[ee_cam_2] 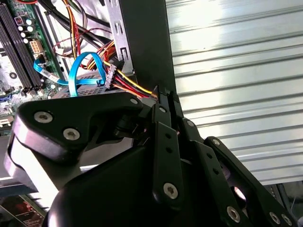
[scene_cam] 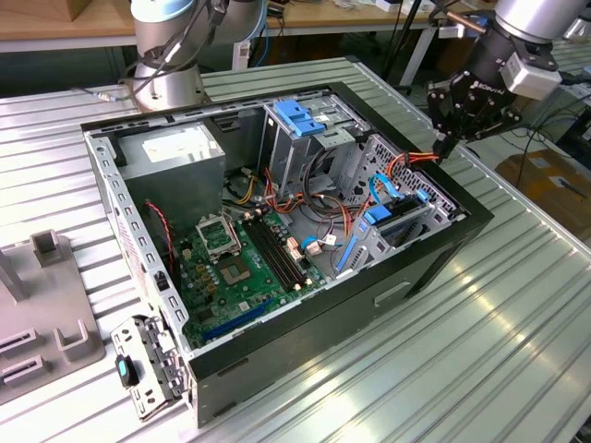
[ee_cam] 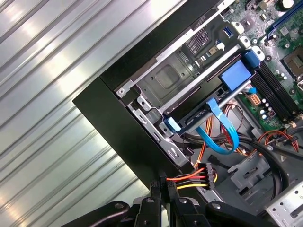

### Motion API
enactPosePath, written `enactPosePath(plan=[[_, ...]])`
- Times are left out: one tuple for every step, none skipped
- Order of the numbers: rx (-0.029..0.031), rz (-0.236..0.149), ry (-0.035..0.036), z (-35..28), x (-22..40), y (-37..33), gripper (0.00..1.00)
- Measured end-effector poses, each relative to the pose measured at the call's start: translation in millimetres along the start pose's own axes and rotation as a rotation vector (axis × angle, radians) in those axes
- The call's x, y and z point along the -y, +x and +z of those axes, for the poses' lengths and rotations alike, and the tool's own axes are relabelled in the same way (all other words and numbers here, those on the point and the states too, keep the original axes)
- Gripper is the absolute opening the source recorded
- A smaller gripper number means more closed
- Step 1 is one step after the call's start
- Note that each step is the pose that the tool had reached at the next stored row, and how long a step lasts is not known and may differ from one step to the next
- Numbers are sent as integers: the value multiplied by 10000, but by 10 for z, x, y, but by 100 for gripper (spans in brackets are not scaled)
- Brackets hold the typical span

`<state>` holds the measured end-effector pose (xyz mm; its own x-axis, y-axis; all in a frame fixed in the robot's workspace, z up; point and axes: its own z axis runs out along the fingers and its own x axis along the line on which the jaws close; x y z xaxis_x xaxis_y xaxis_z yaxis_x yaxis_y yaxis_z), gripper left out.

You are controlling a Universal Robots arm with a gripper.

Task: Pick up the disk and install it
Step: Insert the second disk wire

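The disk (scene_cam: 399, 221), a dark drive in a bright blue carrier, sits in the drive bay of the open computer case (scene_cam: 443, 249) at the exterior view's right. In the first wrist view the disk (ee_cam: 201, 109) lies between its blue end tabs, under a looping blue data cable (ee_cam: 220, 135). My gripper (scene_cam: 441, 150) hovers over the case's rim just above that bay. Its fingertips (ee_cam: 162, 185) are pressed together on the red, yellow and orange power cable (ee_cam: 187, 179), whose black connector (ee_cam: 206, 171) hangs free inside the case. The second wrist view shows the same grip on the power cable (ee_cam_2: 137, 87).
A grey power supply with a white label (scene_cam: 175, 152) fills the case's far corner, a ridged blue latch piece (scene_cam: 300, 115) tops the upper cage, and the green motherboard (scene_cam: 240, 268) lies below. Grey fixtures (scene_cam: 51, 314) stand at the exterior view's left on the ribbed metal table (scene_cam: 480, 360).
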<state>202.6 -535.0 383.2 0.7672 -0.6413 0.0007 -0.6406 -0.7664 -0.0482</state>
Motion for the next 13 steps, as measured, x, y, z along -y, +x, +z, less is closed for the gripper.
enactPosePath(plan=[[0,0,1,-20,1,0,17],[0,0,0,-36,2,0,17],[0,0,1,-61,4,0,17],[0,0,1,-76,5,-1,17],[-1,-1,2,-103,6,-1,17],[-2,-1,2,-123,7,-1,17],[-3,-1,3,-145,9,-1,17],[-3,-1,4,-164,10,-1,17],[-5,-1,5,-192,11,0,17],[-2,0,7,-199,11,-1,17],[-4,0,6,-202,11,-1,17],[-5,-1,5,-203,11,-1,17],[-4,0,5,-203,11,-1,17]])
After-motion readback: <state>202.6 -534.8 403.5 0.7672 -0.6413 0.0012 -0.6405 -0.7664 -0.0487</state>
